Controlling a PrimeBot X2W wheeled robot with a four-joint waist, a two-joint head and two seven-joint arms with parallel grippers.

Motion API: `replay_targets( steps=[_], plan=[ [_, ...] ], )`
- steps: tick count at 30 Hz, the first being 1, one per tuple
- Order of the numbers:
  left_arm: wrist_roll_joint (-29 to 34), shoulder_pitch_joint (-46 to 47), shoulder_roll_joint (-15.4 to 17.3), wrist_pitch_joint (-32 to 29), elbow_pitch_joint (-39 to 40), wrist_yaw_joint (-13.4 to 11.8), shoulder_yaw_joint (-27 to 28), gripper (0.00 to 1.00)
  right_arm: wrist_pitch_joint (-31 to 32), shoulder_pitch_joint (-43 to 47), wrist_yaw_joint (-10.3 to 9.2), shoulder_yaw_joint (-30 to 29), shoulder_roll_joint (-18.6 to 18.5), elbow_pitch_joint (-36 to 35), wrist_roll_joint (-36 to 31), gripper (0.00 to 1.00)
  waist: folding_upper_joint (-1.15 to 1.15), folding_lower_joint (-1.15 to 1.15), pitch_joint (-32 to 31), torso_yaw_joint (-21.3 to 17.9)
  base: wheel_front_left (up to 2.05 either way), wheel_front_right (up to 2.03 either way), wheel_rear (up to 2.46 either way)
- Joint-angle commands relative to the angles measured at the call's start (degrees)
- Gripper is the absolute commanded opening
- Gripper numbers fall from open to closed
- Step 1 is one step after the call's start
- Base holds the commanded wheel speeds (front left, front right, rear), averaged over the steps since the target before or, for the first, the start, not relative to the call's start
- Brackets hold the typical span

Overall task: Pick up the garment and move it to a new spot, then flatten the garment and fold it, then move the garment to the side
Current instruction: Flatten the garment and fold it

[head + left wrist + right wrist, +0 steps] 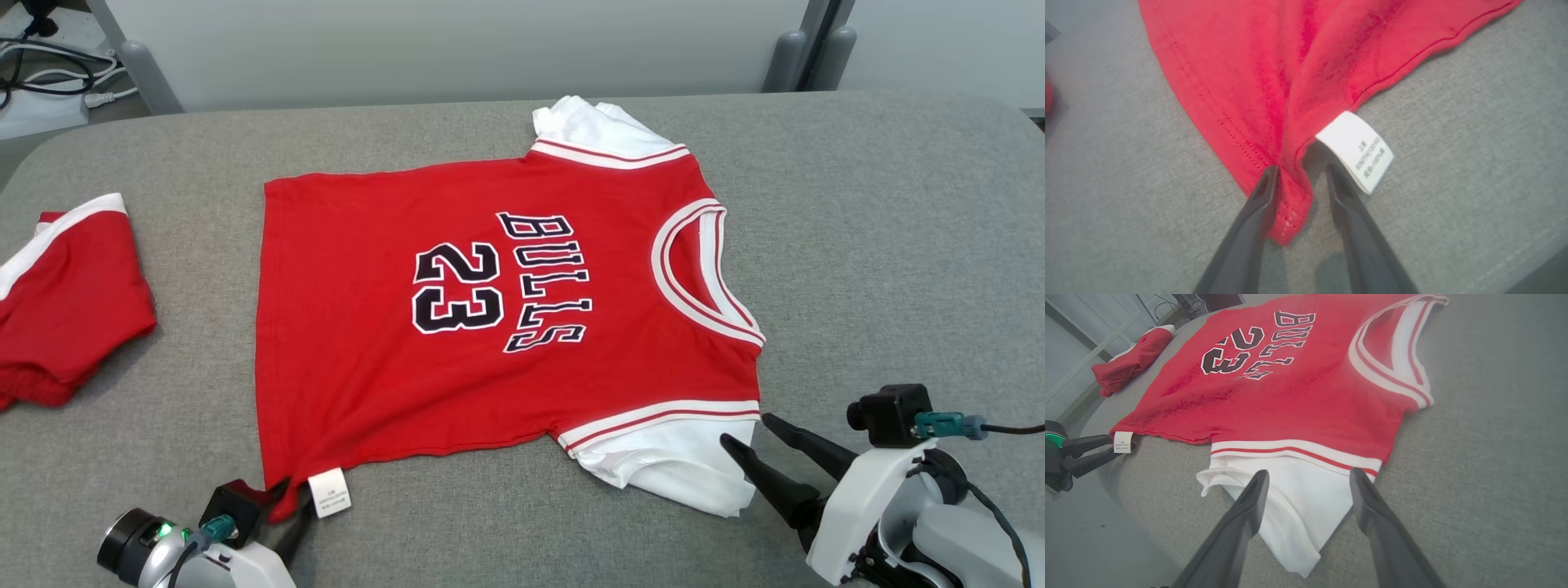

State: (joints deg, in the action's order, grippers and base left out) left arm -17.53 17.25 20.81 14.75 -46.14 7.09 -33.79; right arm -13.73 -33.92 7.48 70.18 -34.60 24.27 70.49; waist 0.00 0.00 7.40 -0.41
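Grey padded tabletop (857, 245). Red Bulls 23 jersey (367, 367) lies flat at centre, collar toward 3 o'clock, hem toward 9. Left gripper (1301, 168) at 7 o'clock: jaws parted, straddling the hem corner beside the white care label (1357, 149), not clamped. Right gripper (744, 429) at 4 o'clock: jaws wide, empty, tips by the near white sleeve (1298, 498). Second red garment (73, 294) bunched at 9 o'clock.
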Motion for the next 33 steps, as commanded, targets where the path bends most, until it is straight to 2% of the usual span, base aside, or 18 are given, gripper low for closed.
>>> replay_targets(
  steps=[1,11,26,33],
  plan=[
    [0.19,2.52,1.65,0.25,0.09,0.34,1.47,0.00,-0.78,-0.44,0.01,0.24,-1.59,-1.35,-0.67,1.00,0.00,0.00,0.15,0.00,0.00,0.00,0.00],
    [-0.31,3.62,1.85,0.25,0.43,0.38,1.20,0.00,4.55,-0.92,0.01,2.78,-4.96,-6.50,-3.79,1.00,0.00,0.00,0.79,0.59,0.00,0.00,0.00],
    [0.85,4.14,1.50,0.25,0.26,0.39,1.83,0.00,14.51,0.81,0.01,3.16,-1.18,-5.39,-12.44,1.00,0.00,0.00,1.53,2.83,0.00,0.00,0.00],
    [1.03,3.53,1.25,0.25,0.53,0.39,2.70,0.00,12.04,-0.54,0.01,3.17,-1.11,-2.27,-14.81,1.00,0.00,0.00,1.31,3.22,0.00,0.00,0.00]
  ],
)
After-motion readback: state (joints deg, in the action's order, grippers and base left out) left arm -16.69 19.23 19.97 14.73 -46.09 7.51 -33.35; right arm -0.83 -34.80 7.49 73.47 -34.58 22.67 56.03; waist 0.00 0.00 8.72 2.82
